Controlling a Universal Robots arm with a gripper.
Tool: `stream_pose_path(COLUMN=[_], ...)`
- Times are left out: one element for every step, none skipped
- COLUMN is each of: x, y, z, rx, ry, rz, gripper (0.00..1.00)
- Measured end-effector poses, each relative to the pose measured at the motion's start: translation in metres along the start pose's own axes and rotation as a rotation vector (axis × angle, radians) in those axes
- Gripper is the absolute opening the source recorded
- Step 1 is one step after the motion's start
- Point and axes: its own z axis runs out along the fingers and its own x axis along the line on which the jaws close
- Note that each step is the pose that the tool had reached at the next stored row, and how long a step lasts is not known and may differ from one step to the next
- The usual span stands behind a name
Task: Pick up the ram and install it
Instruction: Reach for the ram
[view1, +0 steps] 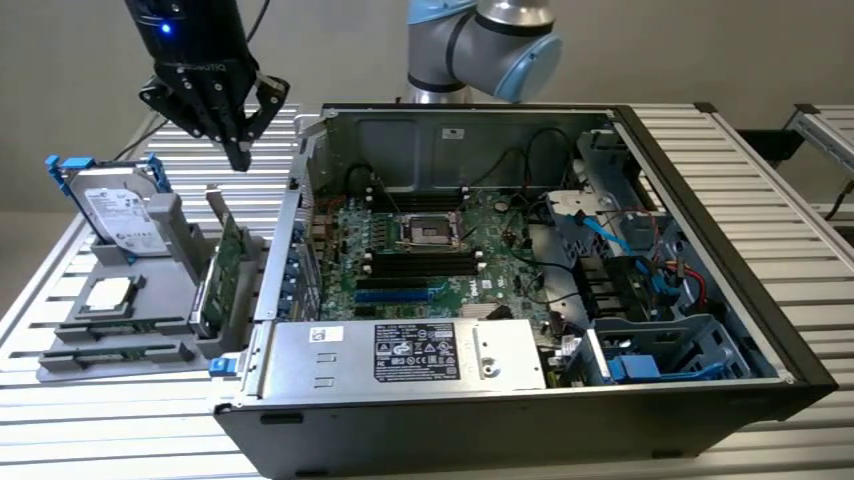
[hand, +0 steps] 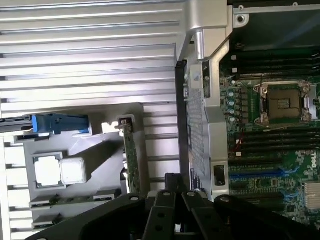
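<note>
My black gripper (view1: 239, 155) hangs shut, with nothing between its fingers, above the back edge of the grey holder (view1: 160, 300) at the exterior view's left. In the wrist view the gripper (hand: 175, 184) sits over the gap between the holder and the case wall. The ram (view1: 114, 330) is a thin dark-green stick lying in a slot at the holder's front, with a second like it (view1: 114, 353) just in front. In the wrist view, the ram (hand: 50, 202) lies below the processor chip. The black memory slots (view1: 424, 265) lie on the motherboard inside the open case.
The holder also carries a hard drive (view1: 114, 210) in a blue frame, a silver processor chip (view1: 110, 293) and an upright green expansion card (view1: 230, 265). The open computer case (view1: 747, 330) fills the middle, with its wall (view1: 287, 250) beside the holder. The arm (view1: 487, 45) stands behind it.
</note>
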Motion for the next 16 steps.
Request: stream_pose_path(x=[0.004, 0.008, 0.011, 0.014, 0.018, 0.020, 0.023, 0.025, 0.028, 0.030, 0.033, 0.035, 0.038, 0.041, 0.043, 0.046], y=[-0.0014, -0.0029, -0.0045, -0.0063, -0.0083, -0.0103, -0.0127, -0.0152, -0.0179, -0.0206, -0.0234, -0.0262, -0.0291, -0.0322, -0.0350, -0.0377], z=[0.0010, 0.0020, 0.0027, 0.0034, 0.0040, 0.0045, 0.0049, 0.0053, 0.0056, 0.0059, 0.0062, 0.0065, 0.0067, 0.0070, 0.0072, 0.0074], rx=[0.0001, 0.0001, 0.0002, 0.0003, 0.0004, 0.0004, 0.0006, 0.0005, 0.0005, 0.0005, 0.0006, 0.0005, 0.0006, 0.0006, 0.0006, 0.0007], ry=[0.0009, 0.0017, 0.0027, 0.0036, 0.0045, 0.0052, 0.0060, 0.0065, 0.0068, 0.0071, 0.0073, 0.0075, 0.0077, 0.0077, 0.0078, 0.0078], rz=[0.000, 0.000, 0.000, 0.000, 0.000, 0.000, 0.000, 0.000, 0.000, 0.000, 0.000, 0.000, 0.000, 0.000, 0.000, 0.000], gripper=[0.11, 0.11, 0.11, 0.11, 0.11, 0.11, 0.11, 0.11, 0.11, 0.11, 0.11, 0.11, 0.11, 0.11, 0.11, 0.11])
